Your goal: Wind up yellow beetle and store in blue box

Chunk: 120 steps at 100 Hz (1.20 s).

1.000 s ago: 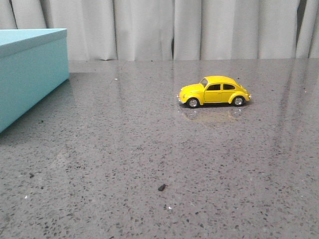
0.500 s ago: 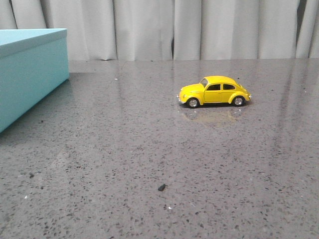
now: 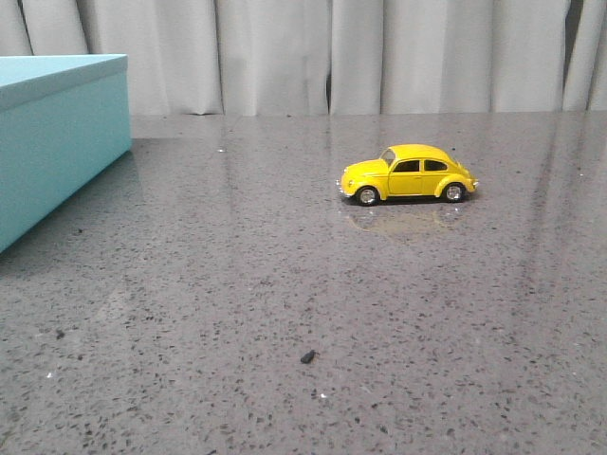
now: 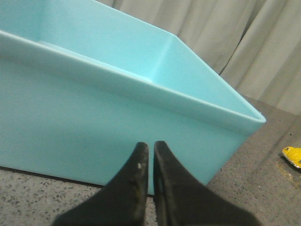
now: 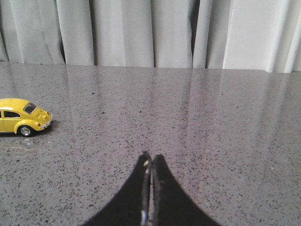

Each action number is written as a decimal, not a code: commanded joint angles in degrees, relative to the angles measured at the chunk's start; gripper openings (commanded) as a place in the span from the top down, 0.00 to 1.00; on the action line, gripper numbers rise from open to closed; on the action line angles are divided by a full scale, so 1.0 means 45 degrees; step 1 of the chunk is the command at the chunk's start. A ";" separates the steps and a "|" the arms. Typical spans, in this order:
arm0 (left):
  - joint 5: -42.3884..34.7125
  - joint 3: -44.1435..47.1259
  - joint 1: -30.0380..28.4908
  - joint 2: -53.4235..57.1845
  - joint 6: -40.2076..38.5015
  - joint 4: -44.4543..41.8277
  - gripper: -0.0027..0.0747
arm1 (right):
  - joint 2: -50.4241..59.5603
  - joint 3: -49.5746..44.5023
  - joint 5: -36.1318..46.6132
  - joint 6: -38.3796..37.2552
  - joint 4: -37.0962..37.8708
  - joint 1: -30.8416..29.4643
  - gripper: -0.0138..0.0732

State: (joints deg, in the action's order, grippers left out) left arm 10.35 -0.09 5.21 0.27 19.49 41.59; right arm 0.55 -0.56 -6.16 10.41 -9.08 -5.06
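The yellow beetle (image 3: 408, 174) stands on its wheels on the grey speckled table, right of centre in the front view, nose to the left. It also shows in the right wrist view (image 5: 22, 116) and as a sliver in the left wrist view (image 4: 292, 156). The blue box (image 3: 55, 142) stands at the far left; in the left wrist view it (image 4: 113, 113) is open with no lid on it. My left gripper (image 4: 150, 147) is shut and empty just in front of the box's side wall. My right gripper (image 5: 151, 158) is shut and empty over bare table, well apart from the car. Neither gripper shows in the front view.
A small dark crumb (image 3: 307, 356) lies on the table near the front. Grey curtains (image 3: 360, 52) hang behind the table's far edge.
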 commanded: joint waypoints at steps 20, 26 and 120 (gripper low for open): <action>-0.0833 0.0544 -0.0046 0.0412 0.0017 0.0290 0.99 | 0.0241 -0.0309 0.1020 0.0062 -0.0138 -0.0070 0.93; -0.0833 0.0544 -0.0046 0.0412 0.0017 0.0290 0.99 | 0.0241 -0.0309 0.1020 0.0062 -0.0157 -0.0070 0.93; 0.1425 -0.1974 -0.0046 0.0001 0.0661 0.2254 0.99 | -0.0044 0.2793 -0.1060 -0.1308 -0.4437 0.0210 0.93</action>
State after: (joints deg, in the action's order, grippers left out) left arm 14.62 -2.84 5.21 0.27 20.84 56.69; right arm 0.55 4.52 -8.56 3.52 -27.91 -4.52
